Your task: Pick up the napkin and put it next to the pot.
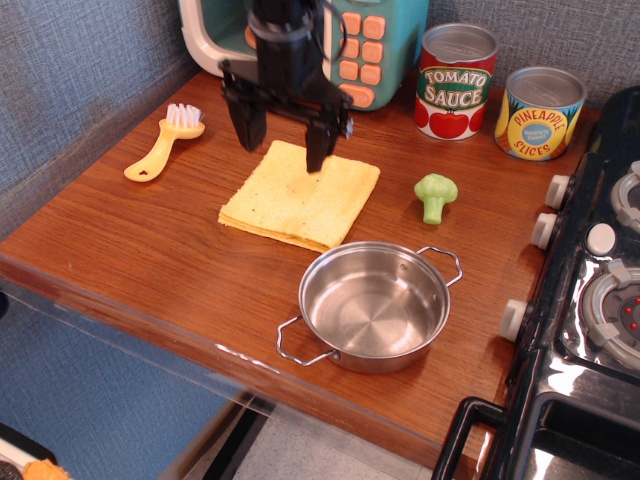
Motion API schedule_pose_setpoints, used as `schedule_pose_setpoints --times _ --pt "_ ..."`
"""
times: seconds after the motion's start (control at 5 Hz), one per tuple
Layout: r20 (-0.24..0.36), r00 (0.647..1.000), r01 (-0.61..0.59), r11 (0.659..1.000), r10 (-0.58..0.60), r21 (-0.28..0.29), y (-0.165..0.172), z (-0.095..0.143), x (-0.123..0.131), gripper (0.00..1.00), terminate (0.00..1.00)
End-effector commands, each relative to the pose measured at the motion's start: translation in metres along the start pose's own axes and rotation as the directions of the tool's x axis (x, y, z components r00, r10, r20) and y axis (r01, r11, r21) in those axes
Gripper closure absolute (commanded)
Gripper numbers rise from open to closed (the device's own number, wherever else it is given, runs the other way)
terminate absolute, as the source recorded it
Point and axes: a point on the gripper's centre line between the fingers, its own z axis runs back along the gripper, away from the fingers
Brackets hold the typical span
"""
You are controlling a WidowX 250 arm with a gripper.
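Note:
The pale yellow folded napkin (301,196) lies flat on the wooden counter, just behind and left of the shiny steel pot (372,305), close to the pot's rim. The pot is empty, with two wire loop handles. My black gripper (283,147) is open and empty at the napkin's far edge. One finger (318,146) is at the napkin's back edge, the other (249,127) is over bare wood to its left. The left fingertip does not touch the cloth; I cannot tell whether the right one does.
A yellow dish brush (163,143) lies at the left. A toy broccoli (435,196) stands right of the napkin. A tomato sauce can (456,80) and a pineapple can (539,112) stand at the back. A teal toy appliance (365,40) is behind the gripper; a stove (600,290) is at the right.

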Motion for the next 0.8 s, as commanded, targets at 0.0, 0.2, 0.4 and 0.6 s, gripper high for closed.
schedule_pose_setpoints --times 0.0,0.2,0.4,0.6 --pt "0.006 0.997 -0.080 0.996 0.080 -0.033 0.009 -0.020 0.012 0.00 0.00" --pt "-0.028 0.997 -0.069 0.996 0.067 -0.063 0.005 -0.032 0.011 0.00 0.00" --pt "-0.048 0.998 -0.037 0.998 0.034 -0.054 0.002 -0.041 0.009 0.00 0.00" --pt "-0.063 0.998 0.029 0.999 -0.030 -0.020 -0.003 -0.046 0.007 0.00 0.00"
